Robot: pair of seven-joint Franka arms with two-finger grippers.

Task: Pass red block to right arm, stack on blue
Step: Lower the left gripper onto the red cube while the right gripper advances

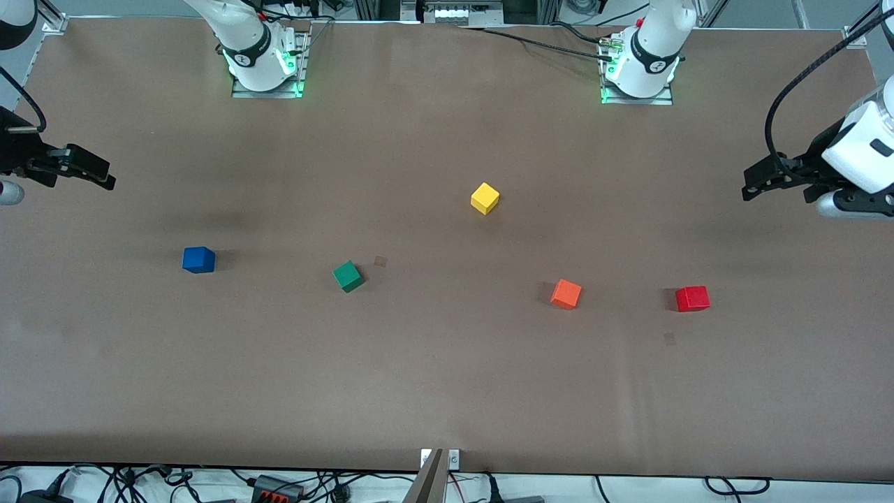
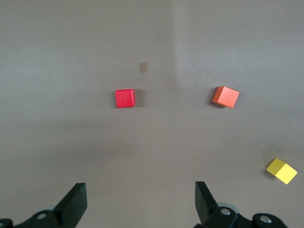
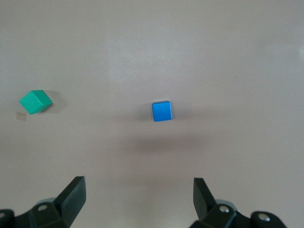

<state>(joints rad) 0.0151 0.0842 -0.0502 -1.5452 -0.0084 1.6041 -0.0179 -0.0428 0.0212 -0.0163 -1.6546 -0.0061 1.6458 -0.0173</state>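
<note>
Brown table point(image 1: 447, 391), five cubes well apart — red block point(image 1: 692, 298) beside orange point(image 1: 566, 293), blue point(image 1: 198, 259) beside green point(image 1: 347, 276), yellow point(image 1: 485, 198) farther back. Left gripper point(image 2: 140, 202) and right gripper point(image 3: 139, 199) hang empty — fingers apart.

Your front camera looks steeply down from high across the tabletop point(image 1: 447, 391), facing both bases. Each wrist camera looks down past its own pincer from well above. The left wrist view shares the red block point(image 2: 124, 98) with the front view; the right shares the blue block point(image 3: 161, 111).
</note>
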